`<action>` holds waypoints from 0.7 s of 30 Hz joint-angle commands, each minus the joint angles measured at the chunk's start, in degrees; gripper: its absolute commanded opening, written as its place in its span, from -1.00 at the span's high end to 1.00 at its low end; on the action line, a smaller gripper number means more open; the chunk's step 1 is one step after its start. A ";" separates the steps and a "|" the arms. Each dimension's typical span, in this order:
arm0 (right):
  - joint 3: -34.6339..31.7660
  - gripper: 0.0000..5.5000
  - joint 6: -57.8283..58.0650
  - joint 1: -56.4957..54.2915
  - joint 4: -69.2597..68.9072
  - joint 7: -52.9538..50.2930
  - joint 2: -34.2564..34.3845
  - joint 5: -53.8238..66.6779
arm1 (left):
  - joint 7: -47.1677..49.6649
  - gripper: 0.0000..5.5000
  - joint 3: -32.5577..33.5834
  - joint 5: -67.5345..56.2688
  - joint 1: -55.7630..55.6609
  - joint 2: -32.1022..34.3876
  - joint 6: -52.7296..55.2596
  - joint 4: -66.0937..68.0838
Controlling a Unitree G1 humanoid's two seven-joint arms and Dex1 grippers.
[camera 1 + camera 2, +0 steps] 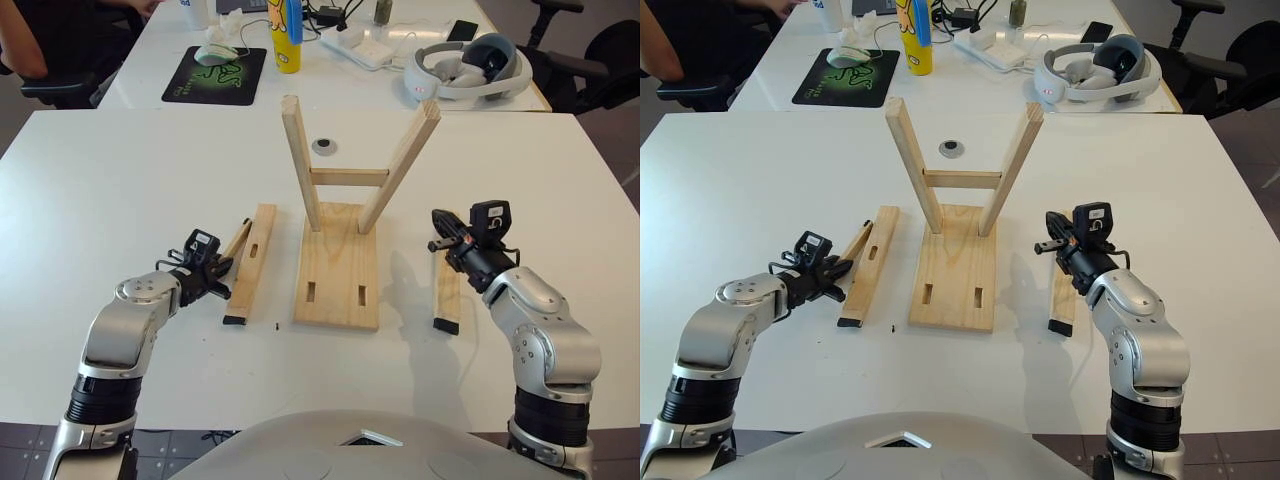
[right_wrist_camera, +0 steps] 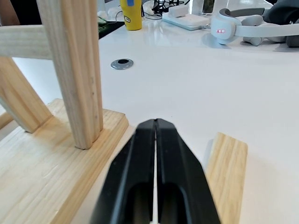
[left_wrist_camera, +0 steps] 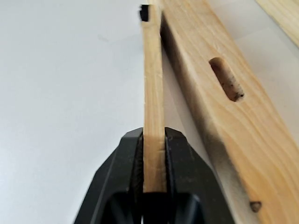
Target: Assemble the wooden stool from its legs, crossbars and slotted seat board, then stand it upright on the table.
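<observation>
Clamping the thin crossbar point(image 3: 152, 84) near one end, left gripper point(image 3: 153, 137) holds likely light, stiff wood; right gripper point(image 2: 155, 127) closed, empty.

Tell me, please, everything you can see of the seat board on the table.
The seat board is a rectangle of pale, grainy wood lying flat on the white table. Two empty slots are cut near its near end. At its far end two legs, joined by a crossbar, stand up from it, splaying outward.
</observation>
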 commanded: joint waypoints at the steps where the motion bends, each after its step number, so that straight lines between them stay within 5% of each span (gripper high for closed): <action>1: -1.94 1.00 -1.00 0.59 -1.16 0.14 -0.37 1.36 | -1.42 0.85 2.60 -1.67 -1.99 0.27 -2.88 1.80; 7: -5.95 1.00 3.88 6.25 -3.71 10.76 -5.03 13.59 | -8.47 0.85 12.80 -11.08 -7.57 1.46 -6.52 7.01; 12: -5.23 1.00 9.18 6.04 -9.33 15.25 -6.55 27.92 | -23.31 0.85 23.05 -31.93 -9.10 5.65 4.07 9.45; 17: -6.07 0.74 11.57 4.31 -8.99 12.25 -3.99 44.44 | -32.63 0.85 26.98 -44.72 -6.95 13.09 14.68 9.80; 21: -5.72 0.55 10.07 2.00 -6.79 5.36 -1.93 55.19 | -29.92 0.85 28.94 -51.42 -11.18 12.50 17.70 9.25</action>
